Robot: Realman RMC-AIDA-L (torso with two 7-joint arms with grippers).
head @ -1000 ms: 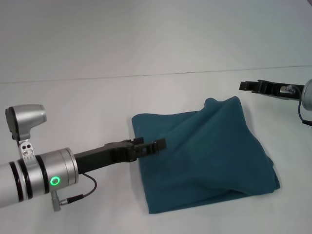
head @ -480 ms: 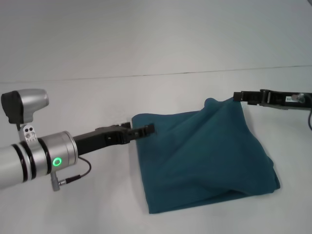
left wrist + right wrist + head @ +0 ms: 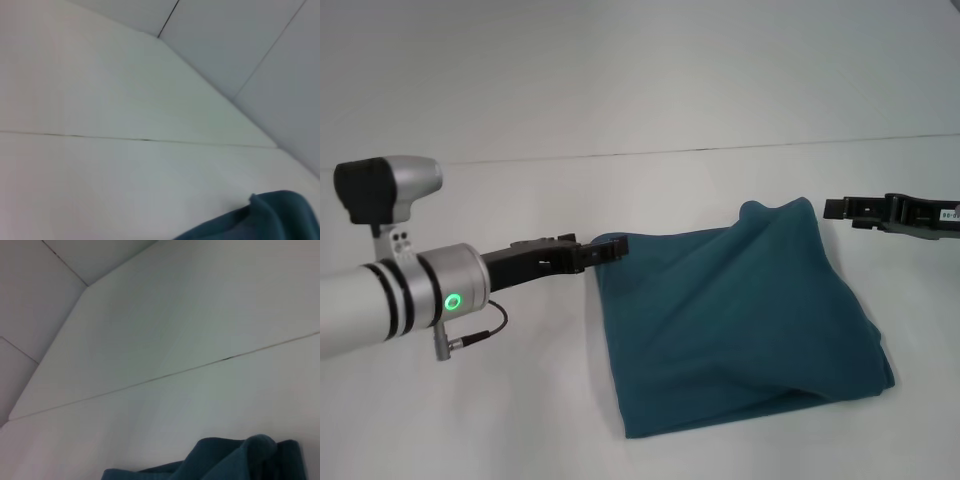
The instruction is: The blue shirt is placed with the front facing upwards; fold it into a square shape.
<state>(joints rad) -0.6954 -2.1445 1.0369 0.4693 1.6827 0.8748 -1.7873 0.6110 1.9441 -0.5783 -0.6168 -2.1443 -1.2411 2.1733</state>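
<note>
blue shirt folded into a rough square on the white table, toward its right half, far right corner bunched up. left gripper just at the shirt's far left corner, holding nothing; spread open. right gripper just beside the bunched corner, apart from it; spread or pressed together, cannot tell.

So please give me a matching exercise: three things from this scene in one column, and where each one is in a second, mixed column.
Things:
1. folded dark teal-blue cotton shirt
2. left black hand
3. right black hand

Places:
A. beside the shirt's raised far corner, apart from it
B. flat on the white table, between both arms
C. at the shirt's far corner on the robot's left

Pairs: 1-B, 2-C, 3-A
</note>
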